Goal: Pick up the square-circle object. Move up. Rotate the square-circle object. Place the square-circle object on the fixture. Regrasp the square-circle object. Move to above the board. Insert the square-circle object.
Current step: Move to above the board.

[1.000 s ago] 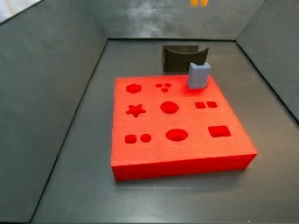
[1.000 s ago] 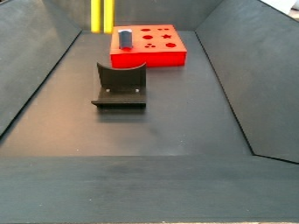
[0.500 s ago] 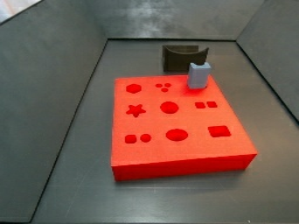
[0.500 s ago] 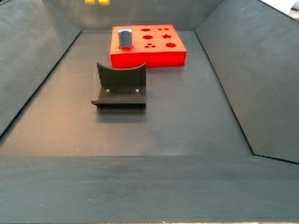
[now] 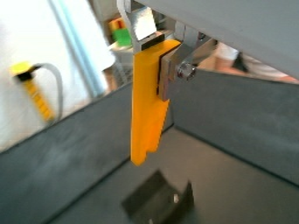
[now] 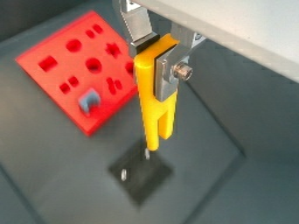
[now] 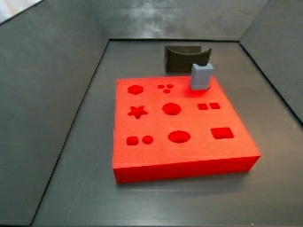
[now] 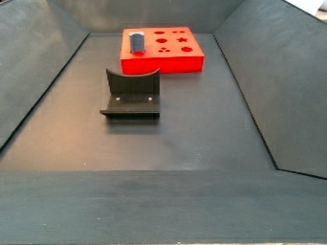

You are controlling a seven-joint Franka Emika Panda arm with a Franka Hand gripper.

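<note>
While the gripper (image 6: 156, 63) hung high over the dark floor, out of sight in both side views, its silver fingers (image 5: 167, 72) were closed tight on the upper end of the square-circle object (image 6: 155, 105), and there it was, the slim yellow bar hanging straight down from the jaws, orange-tinted along the side shown in a wrist view (image 5: 146, 105). Down below its lower tip sat the fixture (image 6: 142, 178), well apart from the bar, and it showed again as a small black bracket in a wrist view (image 5: 156, 198). The board (image 7: 178, 124) lay flat on the floor, red, its star, circle and square cutouts all open, with the pale blue-grey block (image 7: 201, 76) standing upright by its far right corner. In a side view the fixture (image 8: 130, 93) stood just in front of the board (image 8: 163, 50), between it and the near edge of the floor.
</note>
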